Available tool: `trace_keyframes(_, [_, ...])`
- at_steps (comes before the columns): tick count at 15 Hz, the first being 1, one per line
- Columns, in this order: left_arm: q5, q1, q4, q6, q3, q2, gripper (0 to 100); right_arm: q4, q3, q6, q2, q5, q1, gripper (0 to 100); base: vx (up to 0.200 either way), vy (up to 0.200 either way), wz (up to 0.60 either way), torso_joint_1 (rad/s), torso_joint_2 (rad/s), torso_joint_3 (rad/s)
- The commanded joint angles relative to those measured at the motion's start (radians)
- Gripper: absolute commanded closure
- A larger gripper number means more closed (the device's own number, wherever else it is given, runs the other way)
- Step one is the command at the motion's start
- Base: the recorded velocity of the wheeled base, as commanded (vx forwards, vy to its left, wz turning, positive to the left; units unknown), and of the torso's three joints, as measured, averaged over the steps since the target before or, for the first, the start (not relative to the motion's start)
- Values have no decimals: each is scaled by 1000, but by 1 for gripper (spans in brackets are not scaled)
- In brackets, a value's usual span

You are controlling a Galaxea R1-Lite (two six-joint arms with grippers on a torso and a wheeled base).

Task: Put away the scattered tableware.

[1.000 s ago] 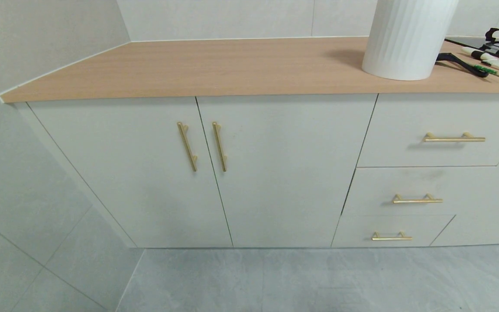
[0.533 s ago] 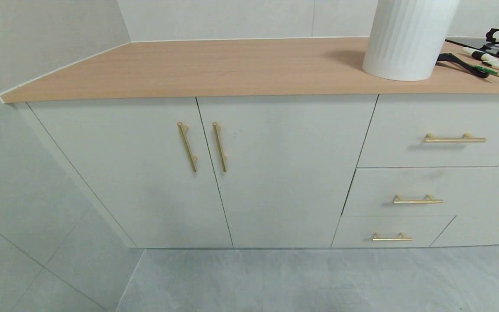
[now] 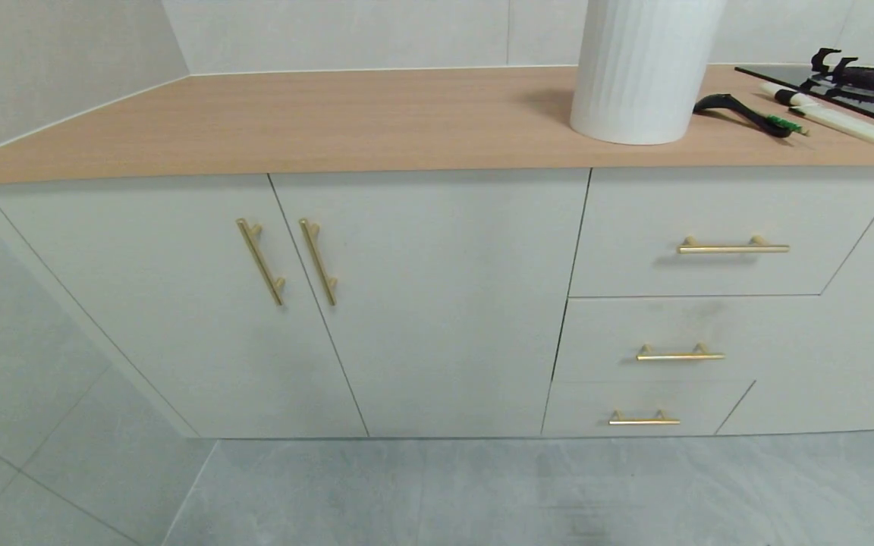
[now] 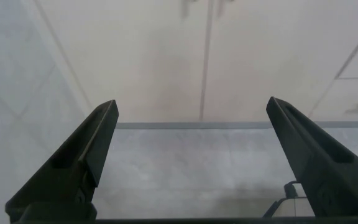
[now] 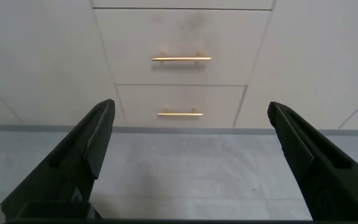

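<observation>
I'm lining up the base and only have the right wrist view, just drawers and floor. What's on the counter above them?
Observer: A white ribbed container stands on the wooden countertop, above the left end of the drawer stack.
Operator: Any tableware up there?
Observer: Yes, a black-handled utensil and a white-handled utensil lie to the container's right, near the stove.
Operator: I see two drawer handles. Is that all?
Observer: No, a top drawer sits above those two, shut, just under the countertop.
</observation>
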Motion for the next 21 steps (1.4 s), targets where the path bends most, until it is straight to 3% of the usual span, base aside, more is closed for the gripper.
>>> trace_keyframes(1, [0, 0, 0, 0, 0, 1, 0, 0, 0, -1, 2, 0, 0, 0, 0, -200, 0, 2, 2, 7])
trace_keyframes(5, [0, 0, 0, 0, 0, 1, 0, 0, 0, 1, 2, 0, 0, 0, 0, -200, 0, 4, 1, 2])
trace_keyframes(12, [0, 0, 0, -1, 0, 1, 0, 0, 0, 1, 2, 0, 0, 0, 0, 0, 0, 0, 0, 0])
trace_keyframes(18, [0, 0, 0, 0, 0, 1, 0, 0, 0, 1, 2, 0, 0, 0, 200, 0, 0, 5, 3, 5])
trace_keyframes(21, [2, 0, 0, -3, 0, 1, 0, 0, 0, 1, 2, 0, 0, 0, 0, 0, 0, 0, 0, 0])
